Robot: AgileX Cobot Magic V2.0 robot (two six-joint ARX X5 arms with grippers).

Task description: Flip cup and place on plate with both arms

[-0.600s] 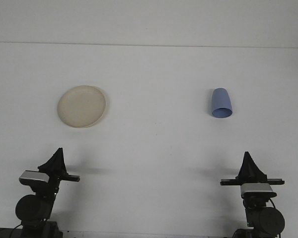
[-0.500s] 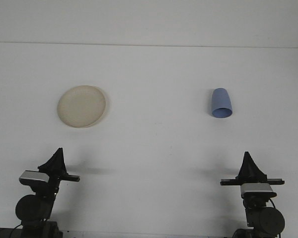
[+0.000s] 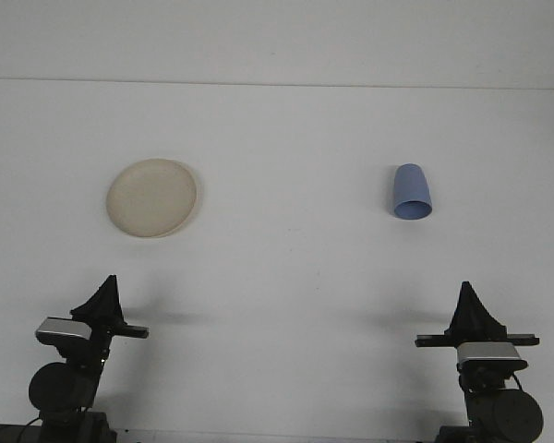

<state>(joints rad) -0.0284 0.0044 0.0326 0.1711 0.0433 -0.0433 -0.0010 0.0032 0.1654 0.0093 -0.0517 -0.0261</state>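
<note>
Front view shows both arms parked at the near edge of the table (image 3: 286, 277), the left gripper (image 3: 104, 297) below the plate (image 3: 152, 197) and the right gripper (image 3: 468, 308) below the cup (image 3: 412, 192), a layout that appears to assign each arm to the item on its own side. Each gripper presents as a single dark point seen end-on, so whether the fingers are apart or together cannot be told; neither grips anything. The cup sits on the right half of the table, well apart from the plate on the left half and from both grippers. It lies on its side, wide rim facing the near edge and closed base facing the far edge, long axis roughly horizontal. The plate lies flat, face up and bare, ready to receive the cup once it is turned upright
</note>
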